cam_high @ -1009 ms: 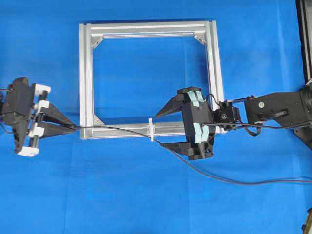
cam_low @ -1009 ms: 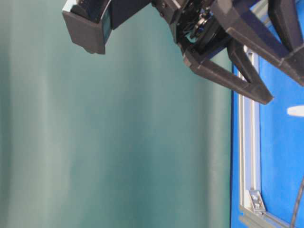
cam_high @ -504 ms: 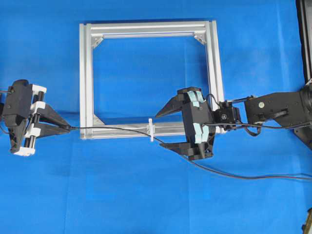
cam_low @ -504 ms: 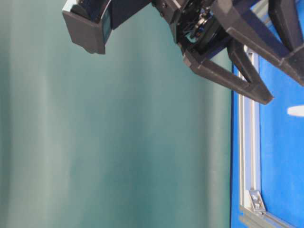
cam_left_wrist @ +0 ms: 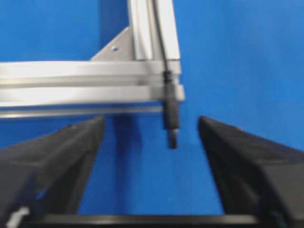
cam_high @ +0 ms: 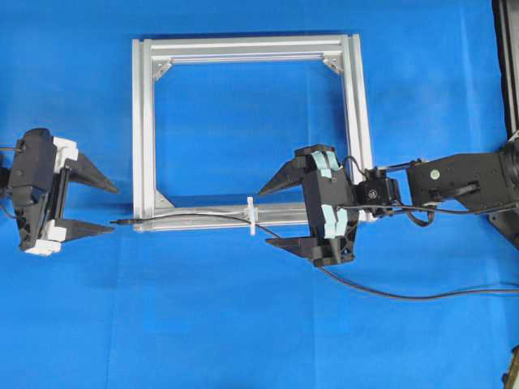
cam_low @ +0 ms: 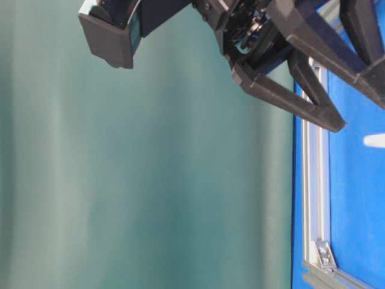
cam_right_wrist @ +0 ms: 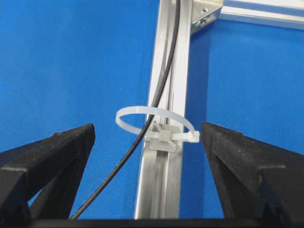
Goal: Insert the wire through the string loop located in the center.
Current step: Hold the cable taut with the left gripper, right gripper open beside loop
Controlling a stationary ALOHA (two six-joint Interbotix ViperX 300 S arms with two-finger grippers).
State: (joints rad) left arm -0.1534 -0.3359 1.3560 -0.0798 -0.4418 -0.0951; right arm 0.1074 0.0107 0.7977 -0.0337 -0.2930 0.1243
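The thin black wire (cam_high: pixel 195 215) runs along the frame's near bar and passes through the white string loop (cam_high: pixel 252 215). In the right wrist view the wire (cam_right_wrist: pixel 156 102) threads under the loop (cam_right_wrist: pixel 154 123). Its plug tip (cam_left_wrist: pixel 171 121) lies free on the cloth just past the frame's corner, between the spread fingers of my open left gripper (cam_high: pixel 104 208) without touching them. My right gripper (cam_high: pixel 272 217) stands open just right of the loop, one finger on each side of the bar, holding nothing.
The square aluminium frame (cam_high: pixel 143 121) lies flat on the blue cloth, with corner brackets (cam_high: pixel 163 198) inside. The wire's slack trails right across the cloth (cam_high: pixel 405 296) under my right arm (cam_high: pixel 454 185). The table-level view shows my right gripper's fingers (cam_low: pixel 289 99) against a green backdrop.
My left gripper has opened and let go of the wire's tip, which now lies beside the frame corner. The right gripper has stayed put.
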